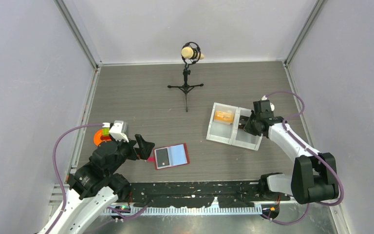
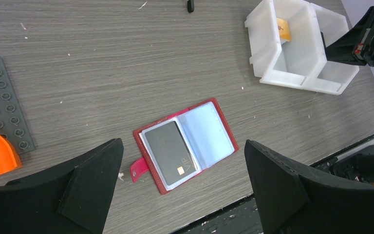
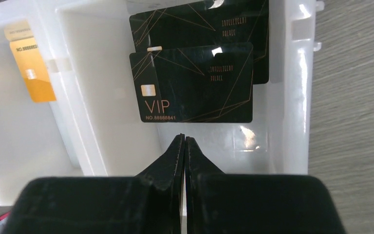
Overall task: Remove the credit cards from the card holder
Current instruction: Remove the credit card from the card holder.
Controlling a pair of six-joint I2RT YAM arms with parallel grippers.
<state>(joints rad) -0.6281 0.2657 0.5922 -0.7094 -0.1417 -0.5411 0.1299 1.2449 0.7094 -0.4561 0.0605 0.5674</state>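
A: Right end effector [image 3: 183, 139] pressed together, pinching nothing, over white tray [image 3: 297, 73]. Two black cards [image 3: 199, 87] and orange card [image 3: 31, 68] already inside.

B: Left end effector [image 2: 182, 148] spread above open card holder [image 2: 209, 134] on worktop [image 2: 102, 73]. One dark card [image 2: 168, 151] left in pocket; nearly done.

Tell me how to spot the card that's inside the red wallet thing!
On the grey table, by the left arm, lies the open red card holder. Its left pocket holds a dark grey card marked VIP. The other dark cards lie in the white tray; only this one sits in the holder.
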